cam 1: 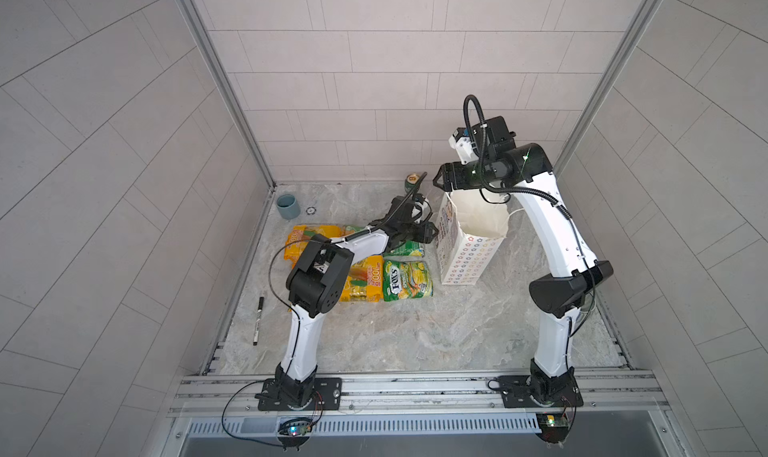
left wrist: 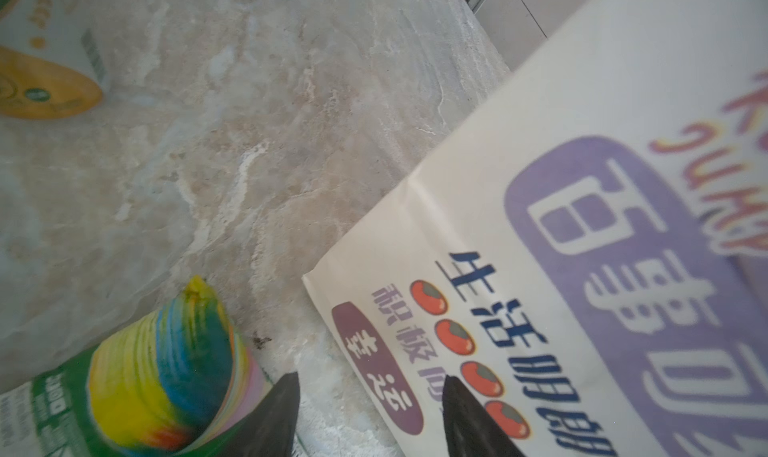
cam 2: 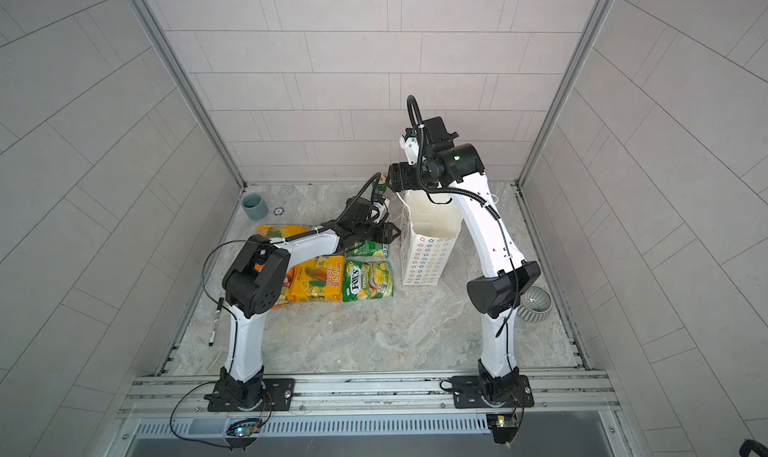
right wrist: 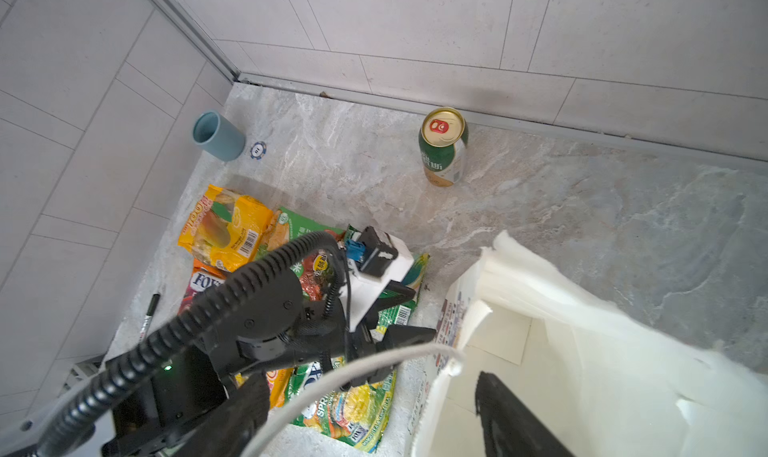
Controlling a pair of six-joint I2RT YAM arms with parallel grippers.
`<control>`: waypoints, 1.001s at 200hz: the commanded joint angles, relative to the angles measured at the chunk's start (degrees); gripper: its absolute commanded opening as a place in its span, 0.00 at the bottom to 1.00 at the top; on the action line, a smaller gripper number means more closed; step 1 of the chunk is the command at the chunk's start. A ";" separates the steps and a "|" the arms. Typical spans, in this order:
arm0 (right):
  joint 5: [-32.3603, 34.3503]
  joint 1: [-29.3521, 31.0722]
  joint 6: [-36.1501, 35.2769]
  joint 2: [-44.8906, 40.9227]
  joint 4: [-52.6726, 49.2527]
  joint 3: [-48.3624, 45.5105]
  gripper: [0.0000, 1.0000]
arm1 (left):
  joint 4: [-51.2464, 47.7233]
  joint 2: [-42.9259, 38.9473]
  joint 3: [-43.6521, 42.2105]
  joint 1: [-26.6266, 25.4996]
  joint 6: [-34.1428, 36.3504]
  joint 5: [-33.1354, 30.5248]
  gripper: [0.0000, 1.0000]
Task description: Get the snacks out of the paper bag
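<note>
Clearly, green packet [cam 1: 407,280] reads FOX'S.

The grey marbled tabletop [cam 1: 415,334] is carrying a white paper bag [cam 1: 469,259], which is standing upright near the back. Just left of it, a green FOX'S packet [cam 1: 407,280], a yellow-orange 100 packet [cam 2: 320,282] and other snack packets [right wrist: 226,226] are lying flat, some overlapping. A blue-grey cup [cam 1: 288,206], a poker chip [cam 1: 310,211], a green-gold can [right wrist: 443,147], a black marker [cam 1: 258,320] and a ribbed bowl [cam 2: 536,305] are sitting apart.
</note>
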 commanded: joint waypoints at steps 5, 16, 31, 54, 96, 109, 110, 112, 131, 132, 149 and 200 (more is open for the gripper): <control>0.95 0.34 -1.48 -3.67 1.20 -2.49 0.81 | 3.01 -5.93 -4.29 2.98 -1.63 0.04 0.60; -0.16 0.35 -1.31 -5.22 3.06 -3.71 0.83 | 2.86 -8.00 -5.52 4.32 -1.65 -0.65 0.60; -1.16 0.40 -1.02 -7.18 5.30 -5.04 0.92 | 3.01 -10.77 -7.11 5.96 -0.91 -1.50 0.60; -2.48 0.43 -0.94 -9.14 6.88 -5.31 0.95 | 0.86 -13.32 -7.61 8.19 0.29 -2.98 0.62; -3.22 0.08 -1.74 -12.91 8.54 -6.51 0.99 | -4.51 -20.58 -8.60 11.58 2.37 -5.81 0.66; -3.19 -0.71 -2.79 -15.91 10.69 -8.94 0.99 | -8.20 -25.38 -10.08 12.19 5.42 -11.50 0.69; -3.08 -0.80 -2.87 -16.14 11.04 -9.29 0.99 | -8.39 -25.74 -10.29 12.24 5.71 -12.04 0.70; -2.75 -0.98 -3.05 -16.93 11.80 -10.20 0.99 | -8.67 -26.73 -10.73 12.27 6.12 -13.04 0.70; 4.62 -1.99 -5.35 -26.69 23.16 -24.03 1.00 | -5.81 -36.11 -19.02 12.41 9.29 -24.38 0.76; 5.14 -2.05 -5.48 -27.33 24.17 -24.96 1.00 | -5.19 -36.64 -19.60 12.41 9.45 -24.85 0.76; 15.30 -3.81 -7.16 -38.71 39.49 -42.16 1.00 | 3.33 -44.96 -29.48 12.50 11.38 -34.74 0.81; 32.36 -16.54 -8.77 -66.39 74.72 -85.08 0.99 | 11.58 -54.75 -43.56 15.60 16.13 -63.62 0.98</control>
